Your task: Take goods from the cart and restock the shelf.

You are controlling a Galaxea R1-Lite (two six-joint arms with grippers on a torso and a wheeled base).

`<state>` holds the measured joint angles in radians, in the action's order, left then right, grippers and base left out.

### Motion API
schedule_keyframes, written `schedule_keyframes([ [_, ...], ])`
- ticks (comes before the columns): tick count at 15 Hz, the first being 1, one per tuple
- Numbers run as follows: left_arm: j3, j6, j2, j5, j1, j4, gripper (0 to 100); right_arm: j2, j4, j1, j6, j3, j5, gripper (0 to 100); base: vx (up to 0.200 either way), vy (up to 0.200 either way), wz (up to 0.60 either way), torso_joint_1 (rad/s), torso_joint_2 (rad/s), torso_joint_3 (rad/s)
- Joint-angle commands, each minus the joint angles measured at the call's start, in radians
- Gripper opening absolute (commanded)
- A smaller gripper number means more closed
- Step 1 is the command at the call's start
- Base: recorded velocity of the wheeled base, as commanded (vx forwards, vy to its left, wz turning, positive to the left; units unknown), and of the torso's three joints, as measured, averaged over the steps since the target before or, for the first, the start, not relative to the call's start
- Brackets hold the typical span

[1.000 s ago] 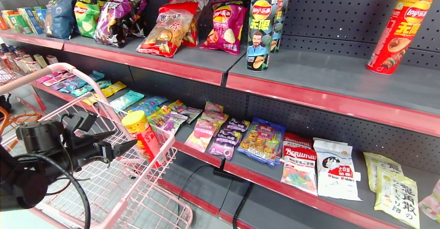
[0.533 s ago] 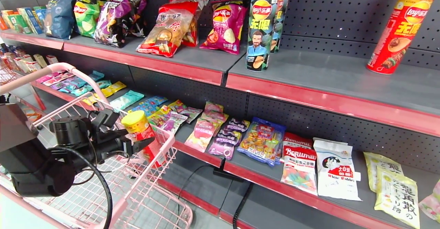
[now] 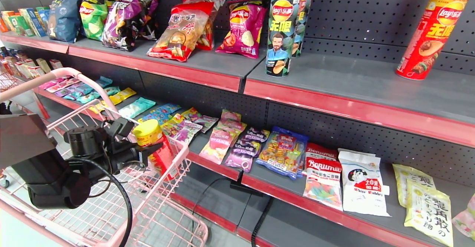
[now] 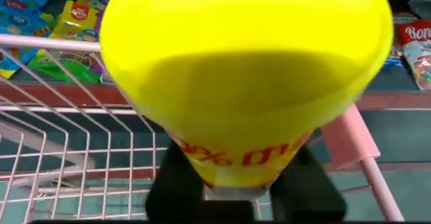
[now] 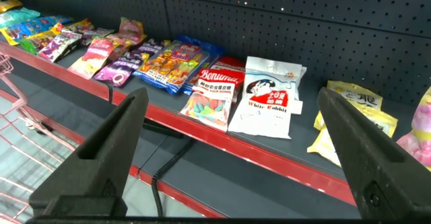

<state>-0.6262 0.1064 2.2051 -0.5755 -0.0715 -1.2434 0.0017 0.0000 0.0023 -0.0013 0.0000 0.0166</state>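
Left gripper (image 3: 144, 147) clamped on can (image 3: 149, 135), 8 o'clock, inside cart (image 3: 182, 151). Right gripper (image 5: 232, 95) wide open, empty, facing shelf (image 5: 304, 140).

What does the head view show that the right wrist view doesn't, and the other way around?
Head view: the upper grey shelf with foil chip bags and tall cans, and the left gripper at a red cylindrical chip can with a yellow lid in the pink wire cart. Right wrist view: the open right gripper, close up. Both: that cart, the lower grey shelf and its flat white candy bag.
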Motion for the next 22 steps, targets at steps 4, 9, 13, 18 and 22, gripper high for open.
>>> schedule_keyframes([
  [4,0.109,-0.102,-0.156,0.002,-0.008,-0.031,0,0.000,0.000,0.001,0.000,0.000,0.000,100,0.000,0.000,0.00,0.000,0.00,0.000],
  [9,0.284,-0.208,-0.717,0.002,-0.048,0.162,0,0.000,0.000,0.001,0.000,0.000,0.002,100,0.000,0.000,0.00,0.000,0.00,0.000],
  [13,0.155,-0.220,-1.105,0.054,-0.128,0.585,0,0.000,0.000,0.001,-0.002,0.000,0.000,100,0.000,0.000,0.00,0.000,0.00,0.000],
  [18,0.131,-0.215,-1.285,0.275,-0.126,0.762,0,0.000,0.000,0.001,-0.002,0.000,-0.003,100,0.000,0.000,0.00,0.040,-0.14,-0.083],
  [22,0.126,-0.172,-1.404,0.287,-0.126,0.897,0,0.000,0.000,0.001,0.000,0.000,-0.003,100,0.000,0.000,0.00,0.171,-0.49,-0.326],
])
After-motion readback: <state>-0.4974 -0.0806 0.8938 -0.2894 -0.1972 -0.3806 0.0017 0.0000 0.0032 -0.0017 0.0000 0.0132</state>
